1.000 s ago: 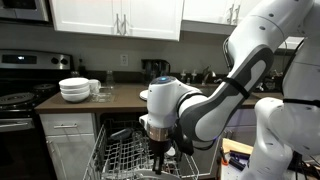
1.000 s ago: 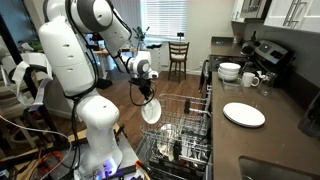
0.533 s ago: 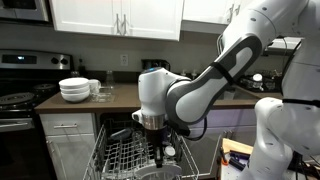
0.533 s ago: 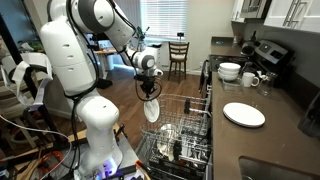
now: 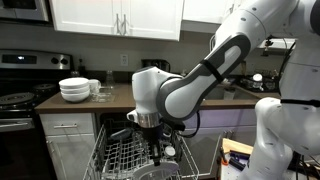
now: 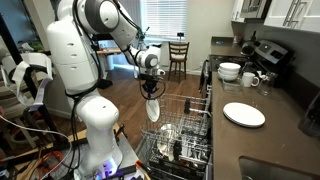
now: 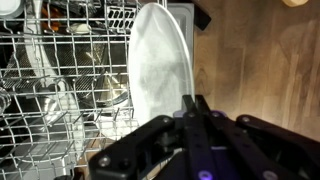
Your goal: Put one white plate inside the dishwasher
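From where I stand by the open dishwasher (image 6: 200, 140), the job looks well past halfway but not finished. In the wrist view, to the left of the fingers (image 7: 192, 108) lies the pulled-out rack (image 7: 60, 95), with some dishes already among its prongs. The fingers are pinched tight on the rim of the white plate (image 7: 158, 65), which hangs on edge straight below them. To the right of the fingers there is only bare floor (image 7: 265, 60), so the plate seems to sit at the rack's outer edge, not over its middle. An exterior view agrees: the white plate (image 6: 152, 108) dangles beneath the fingers, just beside the outer side of the rack (image 6: 185, 105). It touches nothing that I can make out. Well off on the other side of the rack, another white plate (image 6: 243, 114) lies flat on the surface (image 6: 290, 125), with a stack of bowls (image 6: 230, 70) beyond it.

So the picking up and carrying over look done. What is left, as I judge it, is to bring the plate over a free slot, lower it between the prongs, and let go.
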Motion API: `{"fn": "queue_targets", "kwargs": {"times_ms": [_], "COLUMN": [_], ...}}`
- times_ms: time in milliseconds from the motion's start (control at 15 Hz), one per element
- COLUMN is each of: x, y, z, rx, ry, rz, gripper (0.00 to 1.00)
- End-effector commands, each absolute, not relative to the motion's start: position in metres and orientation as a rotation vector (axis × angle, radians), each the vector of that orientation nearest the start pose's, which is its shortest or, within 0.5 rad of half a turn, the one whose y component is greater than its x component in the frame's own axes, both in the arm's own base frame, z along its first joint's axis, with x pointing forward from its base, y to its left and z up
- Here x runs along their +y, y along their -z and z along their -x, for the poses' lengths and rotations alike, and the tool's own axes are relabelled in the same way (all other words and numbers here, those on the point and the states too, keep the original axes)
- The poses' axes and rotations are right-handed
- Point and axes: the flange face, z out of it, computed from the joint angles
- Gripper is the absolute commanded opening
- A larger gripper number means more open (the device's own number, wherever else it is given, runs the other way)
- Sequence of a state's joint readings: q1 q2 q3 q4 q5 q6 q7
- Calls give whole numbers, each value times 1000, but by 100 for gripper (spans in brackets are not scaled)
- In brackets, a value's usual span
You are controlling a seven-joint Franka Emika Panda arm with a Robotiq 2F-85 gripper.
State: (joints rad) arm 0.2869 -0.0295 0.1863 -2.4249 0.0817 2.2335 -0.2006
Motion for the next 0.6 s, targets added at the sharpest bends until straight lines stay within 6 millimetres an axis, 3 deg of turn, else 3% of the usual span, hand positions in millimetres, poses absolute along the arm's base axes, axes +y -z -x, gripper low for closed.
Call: {"fn": "queue_targets", "kwargs": {"times_ms": [0, 533], "x": [214, 191], "y": [-306, -318], "z": [-412, -415], "rx": [-942, -1056], "ry": [-262, -173], "rz": [2952, 2873], "gripper": [4, 1]}}
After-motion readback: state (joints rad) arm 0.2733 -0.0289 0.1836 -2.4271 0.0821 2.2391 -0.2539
